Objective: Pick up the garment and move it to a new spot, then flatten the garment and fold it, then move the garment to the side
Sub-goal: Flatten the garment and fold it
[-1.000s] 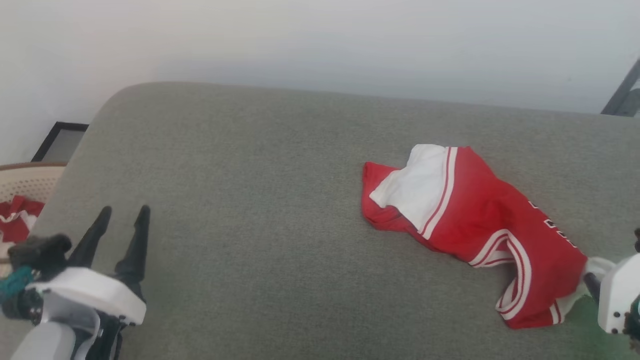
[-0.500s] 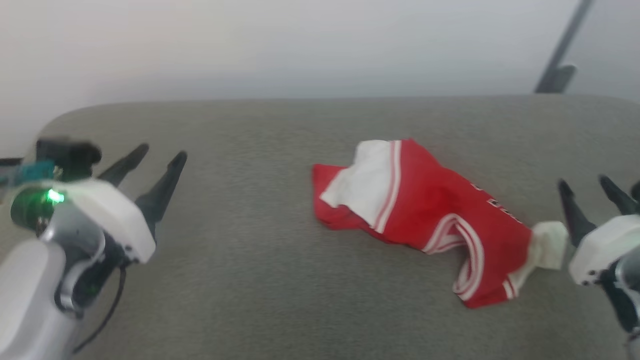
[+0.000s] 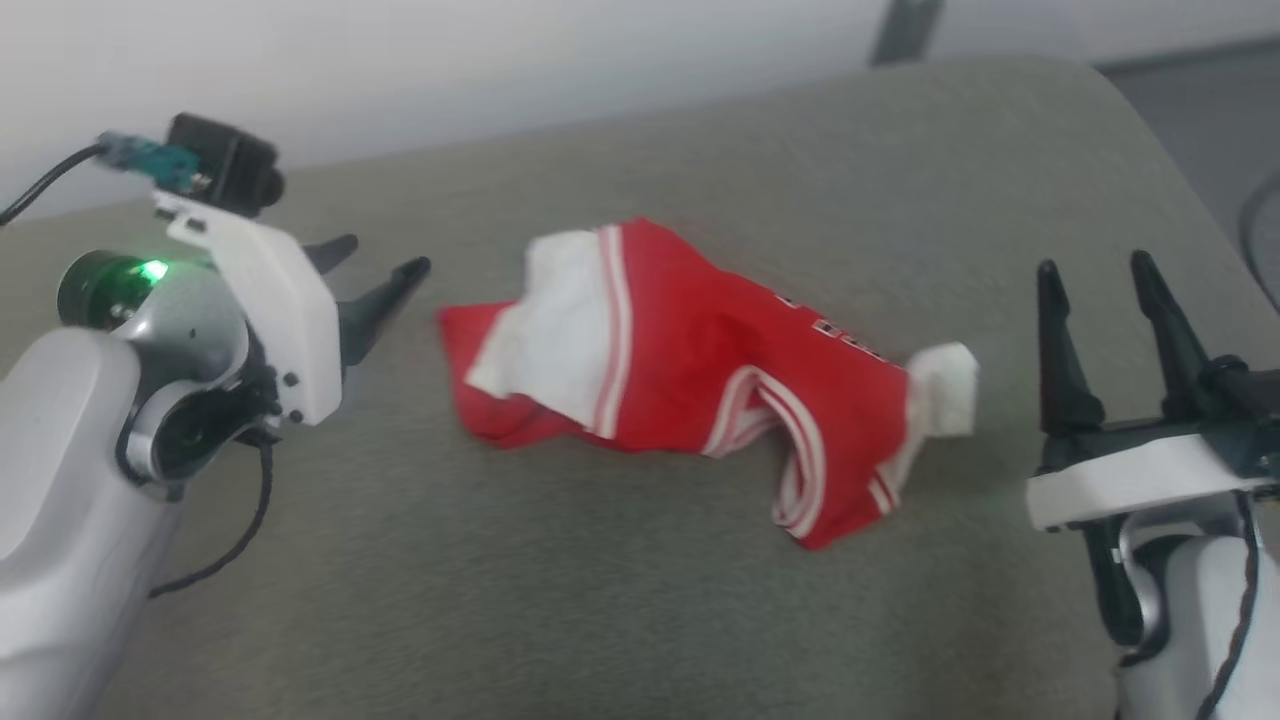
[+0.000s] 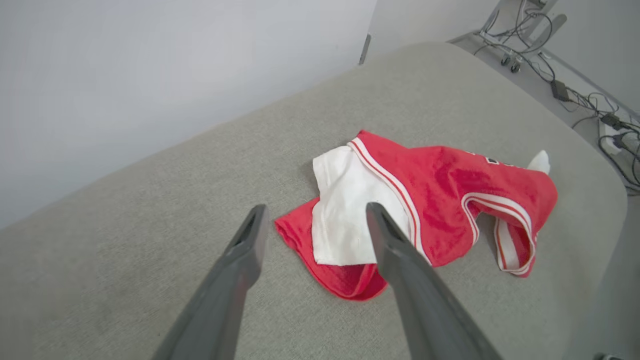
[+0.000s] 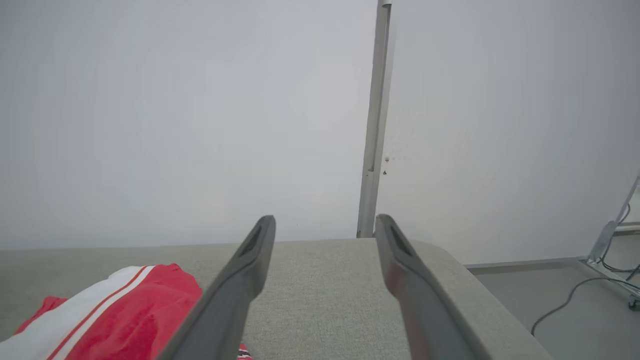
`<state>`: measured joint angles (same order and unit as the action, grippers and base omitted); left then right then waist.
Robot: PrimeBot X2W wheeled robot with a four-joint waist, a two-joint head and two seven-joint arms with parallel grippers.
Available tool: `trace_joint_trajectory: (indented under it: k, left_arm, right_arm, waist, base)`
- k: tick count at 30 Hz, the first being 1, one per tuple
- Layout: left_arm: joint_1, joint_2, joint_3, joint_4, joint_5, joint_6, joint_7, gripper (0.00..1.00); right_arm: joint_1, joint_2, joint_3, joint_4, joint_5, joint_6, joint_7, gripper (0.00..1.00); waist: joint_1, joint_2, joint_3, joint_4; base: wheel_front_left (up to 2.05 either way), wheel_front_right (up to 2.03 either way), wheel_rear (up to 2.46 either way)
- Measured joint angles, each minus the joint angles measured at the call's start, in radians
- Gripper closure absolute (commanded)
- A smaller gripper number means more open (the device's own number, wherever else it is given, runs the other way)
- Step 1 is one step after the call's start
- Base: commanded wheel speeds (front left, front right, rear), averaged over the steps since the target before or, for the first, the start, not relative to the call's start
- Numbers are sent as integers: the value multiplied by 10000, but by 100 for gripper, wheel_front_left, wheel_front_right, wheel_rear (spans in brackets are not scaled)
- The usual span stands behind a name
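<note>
Left arm: my left gripper [image 3: 385, 258], two long dark fingers [image 4: 245, 255] on a white wrist plate, spread wide, empty, angled right and away. Right arm: my right gripper [image 3: 1093, 265], same build, spread wide, empty, pointing straight away.

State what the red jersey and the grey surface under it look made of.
The crumpled red jersey shirt with white sleeves: soft knit fabric, possibly synthetic mesh, given its fine pitted texture, limp folds and matte look. The grey padded surface: woven upholstery cloth, matte, with a fine flecked weave and rounded, cushioned edges.
</note>
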<state>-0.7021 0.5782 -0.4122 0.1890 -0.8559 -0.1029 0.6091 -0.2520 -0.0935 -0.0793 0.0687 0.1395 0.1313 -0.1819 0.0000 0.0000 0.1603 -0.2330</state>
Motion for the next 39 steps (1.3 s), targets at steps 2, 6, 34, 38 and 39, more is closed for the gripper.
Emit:
trace_joint_trajectory:
  k: [2, 6, 34, 38, 39]
  left_arm:
    - [-161, -38, -173, 211, -50, -8, 372, 0]
    - [-360, -255, -460, 635, -182, -21, 963, 0]
    - [-591, -541, -867, 1482, -844, 380, 2483, 100]
    - [-562, -439, -662, 1183, -988, 635, 2535, 100]
    - [-524, -385, -583, 1104, -1085, 711, 2573, 100]
  right_arm:
    - [-32, 148, -21, 17, -17, 0, -188, 0]
    - [-119, 299, -92, 136, 21, -2, -397, 0]
    - [-484, 405, -320, 832, 318, -2, -769, 0]
    - [-400, 405, -437, 871, 205, -2, -780, 0]
    - [-378, 408, -460, 897, 155, -2, -780, 0]
  waist:
    - [0, 0, 219, -322]
    - [0, 0, 651, -867]
    - [0, 0, 1442, -1254]
    - [0, 0, 1267, -1050]
    - [0, 0, 1212, -983]
  base:
    - [0, 0, 0]
    - [0, 0, 0]
    - [0, 0, 0]
    - [0, 0, 0]
    - [0, 0, 0]
